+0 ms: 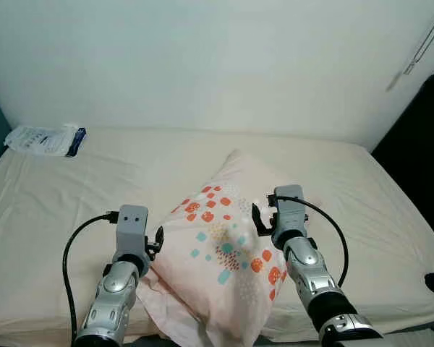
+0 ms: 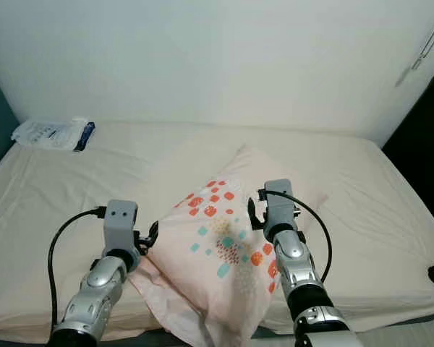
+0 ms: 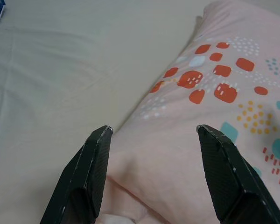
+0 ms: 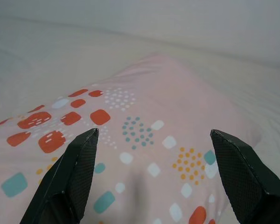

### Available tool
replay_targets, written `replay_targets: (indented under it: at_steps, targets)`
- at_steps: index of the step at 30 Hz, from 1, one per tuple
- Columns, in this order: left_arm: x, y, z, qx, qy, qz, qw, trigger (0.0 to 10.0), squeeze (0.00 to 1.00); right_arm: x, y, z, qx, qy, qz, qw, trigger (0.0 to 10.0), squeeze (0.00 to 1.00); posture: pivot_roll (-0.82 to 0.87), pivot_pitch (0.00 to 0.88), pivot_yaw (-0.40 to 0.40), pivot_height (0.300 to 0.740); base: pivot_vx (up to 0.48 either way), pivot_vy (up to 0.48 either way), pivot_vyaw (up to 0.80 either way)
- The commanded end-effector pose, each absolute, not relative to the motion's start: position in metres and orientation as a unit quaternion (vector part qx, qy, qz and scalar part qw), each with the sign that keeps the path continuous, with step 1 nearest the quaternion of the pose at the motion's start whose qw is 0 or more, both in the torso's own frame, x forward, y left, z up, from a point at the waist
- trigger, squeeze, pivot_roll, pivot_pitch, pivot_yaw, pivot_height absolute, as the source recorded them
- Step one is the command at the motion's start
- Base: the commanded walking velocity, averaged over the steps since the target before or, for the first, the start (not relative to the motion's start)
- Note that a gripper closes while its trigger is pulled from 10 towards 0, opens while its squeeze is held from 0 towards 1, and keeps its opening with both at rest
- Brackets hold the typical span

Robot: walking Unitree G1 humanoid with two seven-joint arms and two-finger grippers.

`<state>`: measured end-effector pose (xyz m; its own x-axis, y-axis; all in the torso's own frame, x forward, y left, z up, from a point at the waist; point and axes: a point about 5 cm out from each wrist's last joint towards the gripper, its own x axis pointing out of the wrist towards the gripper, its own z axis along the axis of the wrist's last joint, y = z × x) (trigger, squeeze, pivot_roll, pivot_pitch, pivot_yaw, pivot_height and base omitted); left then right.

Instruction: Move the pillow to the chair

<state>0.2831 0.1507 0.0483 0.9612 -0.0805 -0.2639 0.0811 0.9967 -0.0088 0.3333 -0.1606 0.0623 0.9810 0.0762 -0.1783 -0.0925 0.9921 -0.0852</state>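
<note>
We flank the pillow (image 1: 228,246) on the bed (image 1: 50,195) with left tool (image 3: 151,133) and right tool (image 4: 154,140) wide open, gripping nothing; closing comes next.

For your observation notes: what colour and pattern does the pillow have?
The pillow is pale pink with red, teal, white and orange dotted patches, clearest in the right wrist view.

No text, number or brand can be read anywhere. The packet (image 1: 45,139) at the far left of the bed (image 1: 94,188) carries dark print, but it is too small and blurred to make out. The pillow (image 1: 224,246) bears only coloured squares and dots, no lettering.
</note>
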Motion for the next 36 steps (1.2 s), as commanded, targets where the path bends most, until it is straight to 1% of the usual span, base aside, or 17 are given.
replay_targets:
  at_steps: [1,6,7,9,16,23,25,29,36]
  targets:
    - [0.2814,0.1481,0.0451,-0.004,0.14,-0.045,0.989,10.0,0.0,0.3336,-0.162,0.0611,-0.033,0.098,0.039,0.994,10.0,0.0,0.01,0.0,-0.106,0.735,0.0,0.0,0.0]
    - [0.2822,0.1488,0.0461,-0.012,0.137,-0.039,0.99,10.0,0.0,0.3337,-0.1625,0.0606,-0.017,0.101,0.037,0.994,10.0,0.0,0.01,0.0,-0.107,0.72,0.0,0.0,0.0]
    - [0.2821,0.1495,0.0458,-0.015,0.139,-0.038,0.989,10.0,0.0,0.3338,-0.1627,0.0606,-0.016,0.102,0.037,0.994,10.0,0.0,0.01,0.0,-0.106,0.71,0.0,0.0,0.0]
    - [0.2821,0.1495,0.0458,-0.015,0.139,-0.038,0.989,10.0,0.0,0.3338,-0.1627,0.0606,-0.016,0.102,0.037,0.994,10.0,0.0,0.01,0.0,-0.106,0.71,0.0,0.0,0.0]
    - [0.2815,0.1495,0.0441,-0.011,0.146,-0.05,0.988,10.0,0.0,0.3331,-0.1652,0.0602,-0.008,0.104,0.034,0.994,10.0,0.0,0.01,0.0,-0.103,0.68,0.0,0.0,0.0]
    - [0.2828,0.1492,0.0452,-0.01,0.144,-0.05,0.988,10.0,0.0,0.3328,-0.1666,0.0591,-0.008,0.108,0.031,0.994,10.0,0.0,0.01,0.0,-0.105,0.66,0.0,0.0,0.0]
    - [0.2833,0.1492,0.0454,-0.01,0.144,-0.05,0.988,10.0,0.0,0.3336,-0.1669,0.0594,-0.008,0.11,0.029,0.994,10.0,0.0,0.01,0.0,-0.106,0.645,0.0,0.0,0.0]
    - [0.2833,0.1493,0.0454,-0.01,0.145,-0.05,0.988,10.0,0.0,0.334,-0.1672,0.0597,-0.009,0.11,0.027,0.993,10.0,0.0,0.01,0.0,-0.107,0.635,0.0,0.0,0.0]
    - [0.2826,0.1508,0.0443,-0.008,0.151,-0.054,0.987,10.0,0.0,0.3338,-0.1655,0.062,-0.007,0.098,0.035,0.995,10.0,0.0,0.01,0.0,-0.097,0.635,0.0,0.0,0.0]
